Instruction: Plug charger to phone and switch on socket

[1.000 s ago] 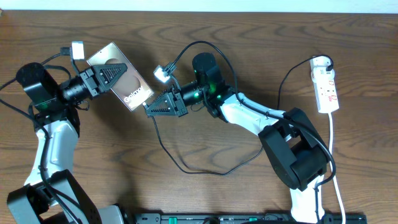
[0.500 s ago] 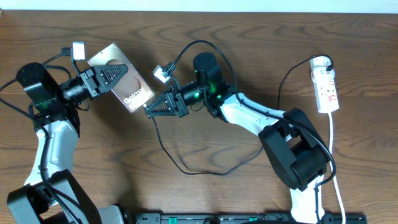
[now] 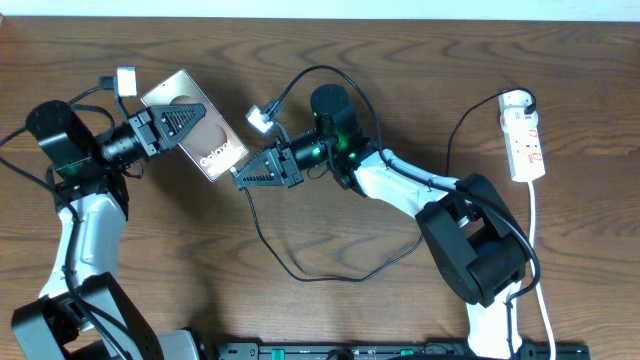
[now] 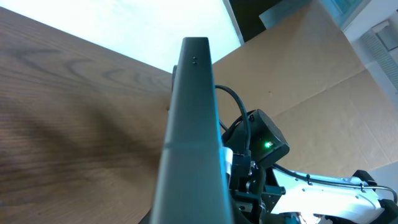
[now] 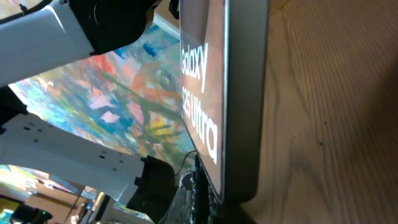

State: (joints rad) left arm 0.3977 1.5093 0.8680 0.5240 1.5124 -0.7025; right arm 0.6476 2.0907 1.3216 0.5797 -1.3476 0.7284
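Observation:
The phone [image 3: 172,92], a bronze-brown slab with white "Galaxy" lettering, is held above the table by my left gripper [image 3: 193,121], which is shut on its middle. In the left wrist view the phone [image 4: 193,118] shows edge-on. My right gripper [image 3: 240,177] is at the phone's lettered lower end, shut on the charger plug, which touches that end [image 5: 200,186]. The lettered face [image 5: 202,93] shows as a narrow strip in the right wrist view. The thin black charger cable [image 3: 300,272] loops over the table towards the white socket [image 3: 526,142] at the far right. Whether the plug is seated is hidden.
The socket's white cord [image 3: 536,240] runs down the right side to the front edge. The right arm's base [image 3: 475,250] stands at front right, the left arm's [image 3: 80,240] at front left. A dark rail [image 3: 400,350] lies along the front edge.

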